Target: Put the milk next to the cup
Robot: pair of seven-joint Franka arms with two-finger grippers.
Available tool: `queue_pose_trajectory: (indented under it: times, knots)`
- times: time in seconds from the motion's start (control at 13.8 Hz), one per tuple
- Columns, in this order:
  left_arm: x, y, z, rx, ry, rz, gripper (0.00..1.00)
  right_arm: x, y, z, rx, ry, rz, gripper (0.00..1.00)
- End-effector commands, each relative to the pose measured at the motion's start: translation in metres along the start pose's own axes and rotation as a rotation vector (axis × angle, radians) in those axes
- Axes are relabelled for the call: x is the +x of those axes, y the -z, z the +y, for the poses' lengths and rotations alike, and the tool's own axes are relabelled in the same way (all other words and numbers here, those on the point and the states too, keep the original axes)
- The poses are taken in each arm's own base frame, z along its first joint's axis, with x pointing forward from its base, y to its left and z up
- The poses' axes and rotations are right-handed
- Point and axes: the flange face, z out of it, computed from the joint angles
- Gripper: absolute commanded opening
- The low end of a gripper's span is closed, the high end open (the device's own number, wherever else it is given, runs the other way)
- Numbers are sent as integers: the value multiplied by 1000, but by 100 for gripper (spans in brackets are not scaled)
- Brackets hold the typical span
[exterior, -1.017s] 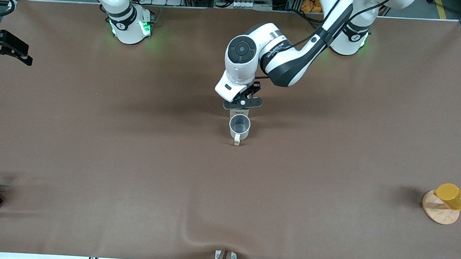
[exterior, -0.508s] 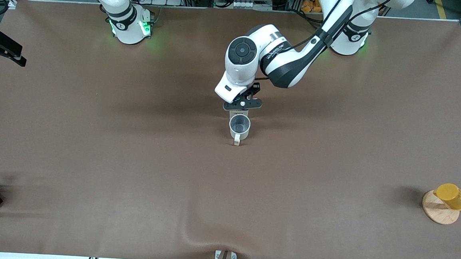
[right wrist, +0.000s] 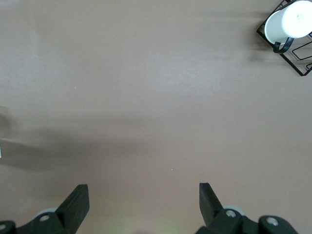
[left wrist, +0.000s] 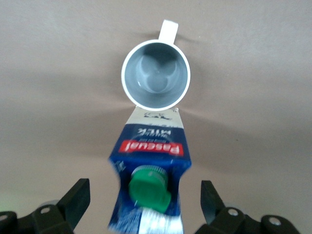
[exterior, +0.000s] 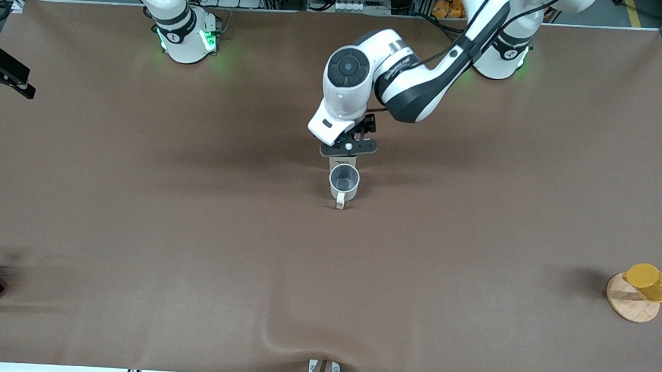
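Brown tablecloth fills my screens. On my left wrist feed the milk (left wrist: 151, 170) is a dark blue carton with a green cap and red label band, standing upright just beside the cup (left wrist: 155, 74), farther from the front camera. My left gripper (left wrist: 145, 202) hangs over the carton, fingers spread and clear of it. My right gripper (right wrist: 144, 204) waits, fingers apart.

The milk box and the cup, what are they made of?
The milk looks like printed, coated cardboard: folded edges, a red label band, and a green cap that seems plastic. The cup looks like glazed ceramic, smooth and cream-white with a thick rim, though it could be plastic.
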Motion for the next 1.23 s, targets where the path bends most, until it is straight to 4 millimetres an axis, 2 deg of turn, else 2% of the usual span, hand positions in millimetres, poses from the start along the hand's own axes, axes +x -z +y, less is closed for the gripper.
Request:
queue_pose_trajectory:
  times: [0.0, 0.22, 0.29, 0.36, 0.51, 0.73, 0.87, 0.94, 1.02, 1.09, 1.16]
  knots:
    - [-19, 71, -24, 7, 33, 58, 100, -5, -1, -8, -5, 16, -6, 100]
    - [14, 154, -80, -46, 136, 118, 100, -1, -5, -16, -2, 18, -12, 100]
    - [23, 173, -100, -48, 160, 143, 100, 0, -7, -16, -2, 18, -20, 100]
    - [40, 188, -124, -60, 211, 164, 100, -1, -8, -20, 0, 25, -29, 100]
    - [75, 208, -175, -75, 280, 190, 100, -3, -10, -29, 0, 26, -53, 100]
    - [120, 227, -250, -72, 238, 217, 100, -4, -10, -31, 1, -88, -59, 100]
    - [134, 245, -296, -61, 181, 237, 100, -5, -11, -30, -1, -150, -65, 100]
    - [136, 255, -316, -48, 136, 246, 100, -5, -11, -27, -2, -138, -68, 100]
    - [140, 257, -334, -35, 80, 242, 100, -5, -14, -25, -2, -130, -76, 100]
    - [141, 267, -362, -24, 60, 243, 100, -2, -19, -22, -2, -113, -87, 100]
    - [142, 271, -374, -17, 22, 237, 100, -1, -21, -21, -9, -93, -92, 100]
